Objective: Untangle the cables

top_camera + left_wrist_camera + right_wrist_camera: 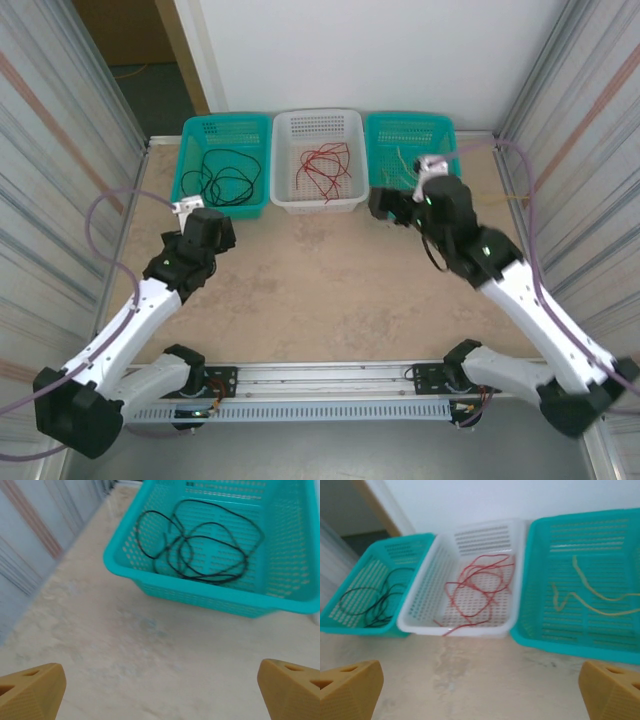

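Looking essentially done: thin black cables [200, 550] lie loosely looped in the left teal perforated plastic basket [125, 567], thin red cables [477, 587] in the middle white perforated basket [427, 597], pale yellow cables [585, 597] in the right teal basket [530, 580], colours fully separated, left gripper [160, 690] and right gripper [480, 690] both spread open, holding nothing.

Cables [325, 165] lie inside three baskets [320, 205] standing side by side.

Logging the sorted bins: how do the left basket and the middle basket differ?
The left basket is teal, the middle basket white. The left basket holds black cables, the middle basket red cables. Both are perforated plastic and stand side by side along the table's far edge.
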{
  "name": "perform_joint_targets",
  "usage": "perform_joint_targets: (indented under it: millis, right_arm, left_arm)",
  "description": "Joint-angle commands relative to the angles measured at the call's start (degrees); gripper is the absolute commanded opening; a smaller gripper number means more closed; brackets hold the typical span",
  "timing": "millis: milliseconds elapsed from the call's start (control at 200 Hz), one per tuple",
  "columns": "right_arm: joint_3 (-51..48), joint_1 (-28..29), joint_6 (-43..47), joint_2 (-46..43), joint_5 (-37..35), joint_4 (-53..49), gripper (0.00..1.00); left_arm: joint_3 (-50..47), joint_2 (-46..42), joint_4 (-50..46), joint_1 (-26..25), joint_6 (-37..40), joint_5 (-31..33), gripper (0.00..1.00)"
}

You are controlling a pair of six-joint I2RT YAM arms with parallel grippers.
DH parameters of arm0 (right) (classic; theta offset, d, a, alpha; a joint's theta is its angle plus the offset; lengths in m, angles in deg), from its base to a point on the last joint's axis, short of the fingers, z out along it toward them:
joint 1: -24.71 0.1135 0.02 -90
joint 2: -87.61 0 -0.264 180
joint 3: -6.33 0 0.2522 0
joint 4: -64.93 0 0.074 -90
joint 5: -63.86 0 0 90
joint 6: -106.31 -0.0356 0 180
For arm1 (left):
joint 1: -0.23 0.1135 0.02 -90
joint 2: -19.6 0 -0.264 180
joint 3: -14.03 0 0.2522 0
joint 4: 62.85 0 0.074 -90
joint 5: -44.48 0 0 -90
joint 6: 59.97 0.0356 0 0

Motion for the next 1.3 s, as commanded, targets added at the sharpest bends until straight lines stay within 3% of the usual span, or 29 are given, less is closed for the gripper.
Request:
perform_joint_targets:
  millis: [0, 115, 235, 331, 446, 601, 671, 736, 817, 882, 937, 987, 1042, 1097, 1152, 1217, 1298]
  right_arm:
    - [-16.11, -2.79, 6.41, -5.76, -14.80, 14.36, 0.99]
    - [-26.02, -10.28, 12.55, -8.65, -18.51, 18.33, 0.99]
    - [-30.57, -17.13, 14.12, -4.53, -23.15, 21.67, 0.99]
    - [-36.35, -22.37, 13.92, -1.85, -22.29, 32.43, 0.99]
    - [-42.08, -28.06, 16.41, 3.77, -14.04, 45.70, 0.99]
    - [-46.16, -30.37, 20.81, 16.16, -1.37, 65.87, 0.99]
    - [-45.09, -30.99, 22.42, 20.22, 5.34, 70.52, 0.99]
    - [-44.50, -32.20, 22.44, 26.51, 9.34, 76.28, 0.99]
    - [-43.56, -33.65, 23.14, 35.46, 13.80, 84.97, 0.99]
    - [-40.55, -36.47, 20.63, 31.70, 18.10, 72.19, 0.99]
    - [-41.27, -37.10, 20.58, 34.41, 19.40, 78.94, 0.99]
    - [-38.85, -37.79, 19.41, 32.58, 19.67, 70.52, 0.99]
    - [-39.12, -38.61, 18.76, 33.95, 20.80, 73.31, 0.99]
    - [-38.55, -38.66, 18.69, 32.89, 20.97, 70.18, 0.99]
    - [-39.06, -38.68, 18.81, 33.40, 20.93, 72.58, 0.99]
    - [-38.88, -37.99, 19.15, 33.14, 19.72, 71.81, 0.99]
    - [-38.73, -37.33, 19.57, 32.98, 18.46, 71.12, 0.99]
  left_arm:
    - [-5.05, 1.02, 15.93, 6.26, 8.59, 7.48, 0.99]
    - [-9.93, 4.41, 20.88, 14.50, 8.17, 3.82, 0.99]
    - [-16.35, 6.28, 31.63, 18.05, 11.14, -1.04, 0.99]
    - [-21.98, 6.74, 43.47, 18.86, 14.14, -4.17, 0.99]
    - [-26.15, 9.65, 54.60, 21.57, 12.41, -7.68, 0.99]
    - [-27.72, 17.25, 65.47, 25.82, 8.70, -15.83, 0.99]
    - [-28.00, 20.95, 71.84, 25.36, 11.77, -18.52, 0.99]
    - [-26.92, 20.61, 69.61, 23.74, 13.96, -20.75, 0.99]
    - [-26.92, 23.23, 73.74, 22.83, 17.75, -24.86, 0.99]
    - [-24.37, 23.99, 69.44, 22.43, 19.35, -27.49, 0.99]
    - [-22.94, 26.67, 69.42, 21.96, 21.55, -31.63, 0.99]
    - [-23.20, 32.83, 79.05, 21.07, 23.99, -29.89, 0.99]
    - [-20.78, 29.21, 66.84, 21.79, 21.71, -32.43, 0.99]
    - [-22.85, 32.05, 76.50, 22.11, 22.87, -32.55, 0.99]
    - [-21.48, 29.72, 68.92, 22.13, 21.72, -33.02, 0.99]
    - [-22.20, 31.34, 74.03, 21.92, 22.54, -32.14, 0.99]
    - [-21.12, 30.03, 69.61, 20.77, 22.87, -30.64, 0.99]
